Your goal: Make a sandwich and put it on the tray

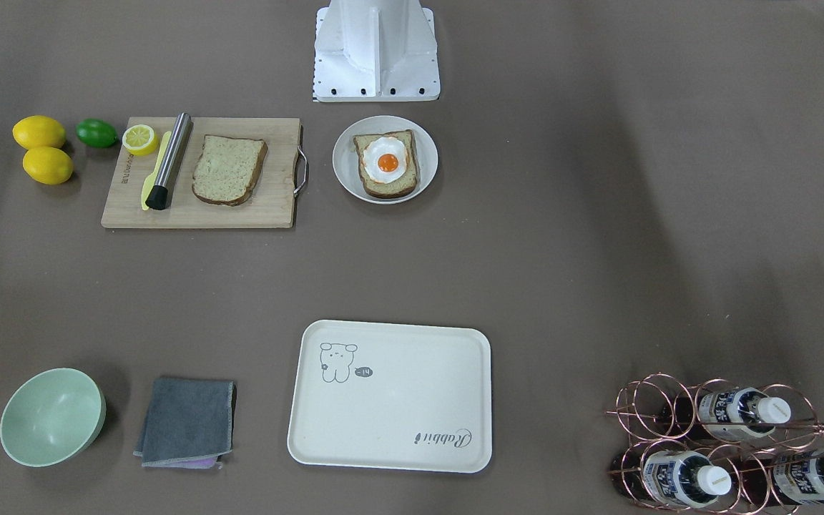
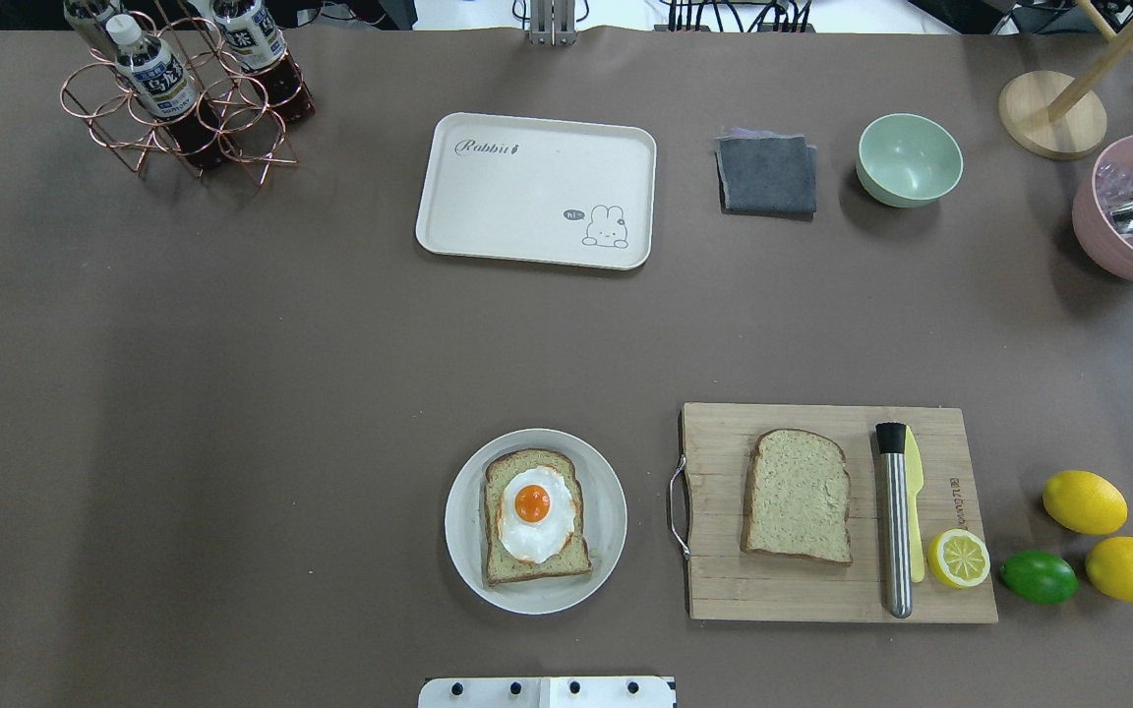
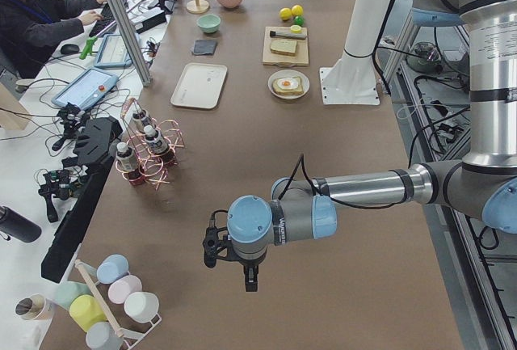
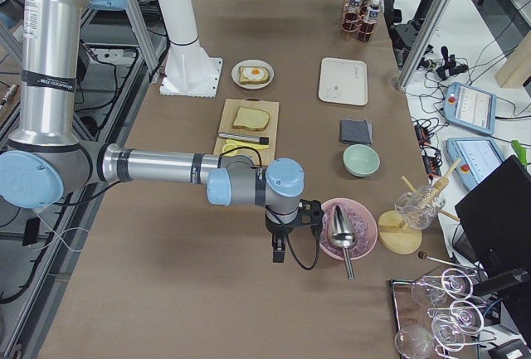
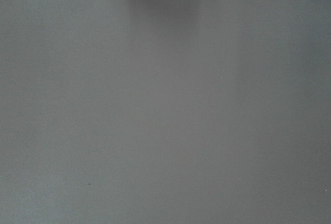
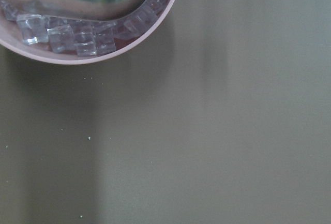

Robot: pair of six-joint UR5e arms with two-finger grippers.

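On the cutting board (image 2: 724,590), robot's right, we see the loose bread slice (image 2: 798,497), long axis toward the tray (image 2: 527,187); the right gripper (image 4: 280,254) probably sits nearer than the left gripper (image 3: 250,279); either's opening we cannot tell.

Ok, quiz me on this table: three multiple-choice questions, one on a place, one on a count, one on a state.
1. Where is the egg? A on bread on the plate; B on the board; C in the bowl.
2. How many whole lemons? A one; B two; C four.
3. The egg is: A uncovered; B covered by bread; C cut in half.
Answers: A, it lies on that bread. B, two sit beside the lime. A, the other slice lies apart on the board.
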